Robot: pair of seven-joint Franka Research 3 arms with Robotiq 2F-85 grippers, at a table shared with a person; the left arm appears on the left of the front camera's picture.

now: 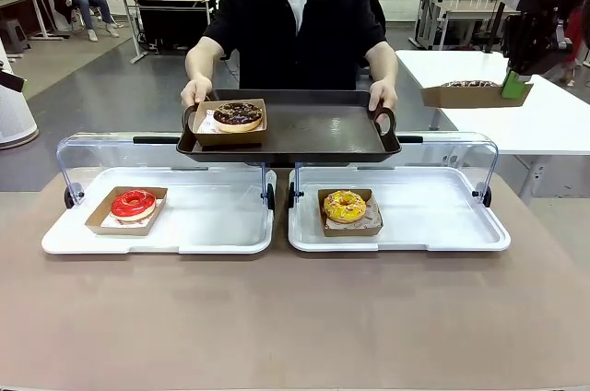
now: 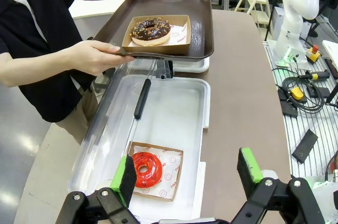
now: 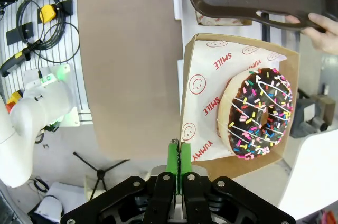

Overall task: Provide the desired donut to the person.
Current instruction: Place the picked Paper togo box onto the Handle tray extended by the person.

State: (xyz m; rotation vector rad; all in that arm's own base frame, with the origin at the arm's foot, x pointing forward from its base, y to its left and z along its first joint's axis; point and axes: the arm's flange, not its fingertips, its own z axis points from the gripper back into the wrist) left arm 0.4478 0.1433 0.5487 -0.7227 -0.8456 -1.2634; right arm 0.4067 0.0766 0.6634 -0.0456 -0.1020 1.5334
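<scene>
Between right end effector pads, sprinkled donut's box.

Our left gripper hangs with its green-padded fingers spread wide above a white tray under a raised clear lid. Beneath us, a red-glazed donut sits in a cardboard box at the tray's near end. Across the table, the person in a black top grips a dark serving tray with both hands; on it a chocolate donut with sprinkles rests in its own open box. Cables lie on the metal platform to the right.
</scene>
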